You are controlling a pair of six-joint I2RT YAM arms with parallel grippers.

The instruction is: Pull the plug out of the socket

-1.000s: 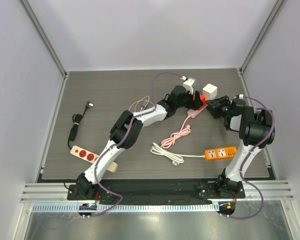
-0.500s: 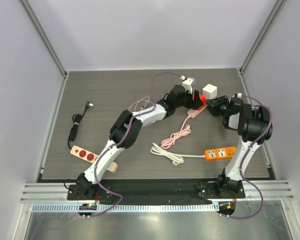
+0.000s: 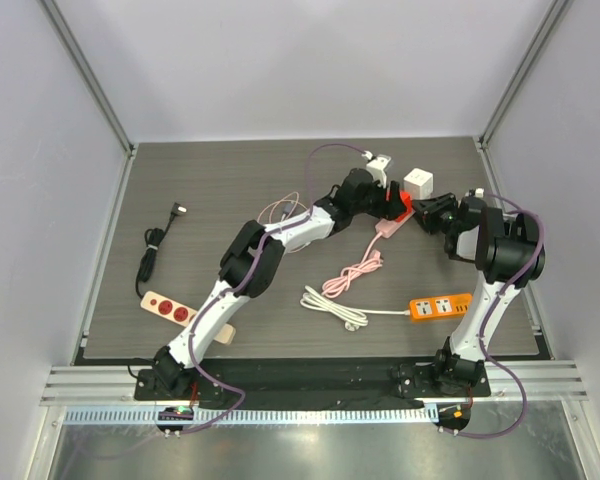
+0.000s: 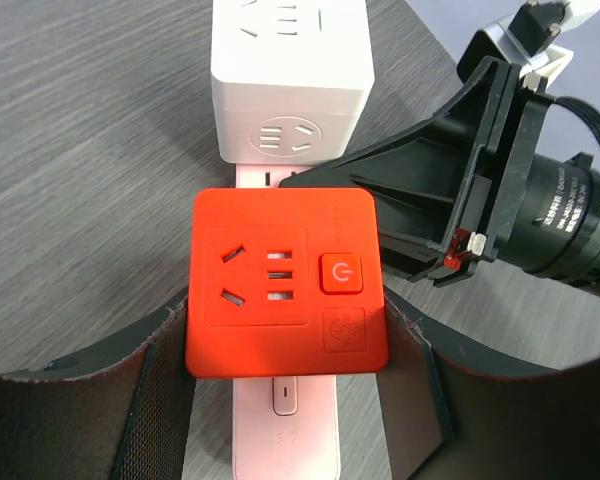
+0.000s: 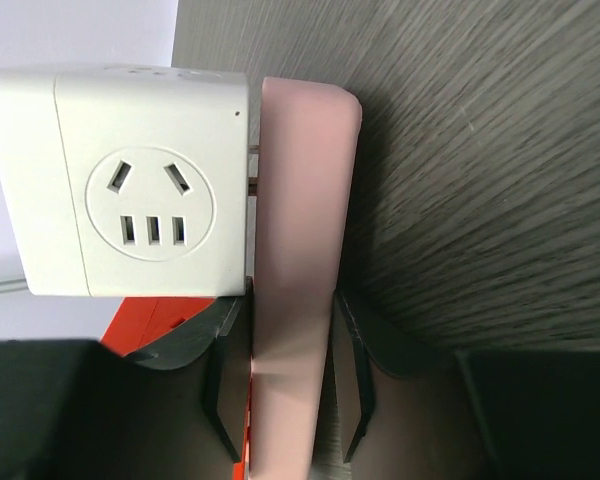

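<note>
Right of frame centre, the pink strip must be steadied by the right gripper, jaws narrow, contact unclear. The red plug, clasped by the left gripper, should be pulled straight off.

The red cube adapter hides most of the pink power strip, which the bottom edge cuts off.
</note>
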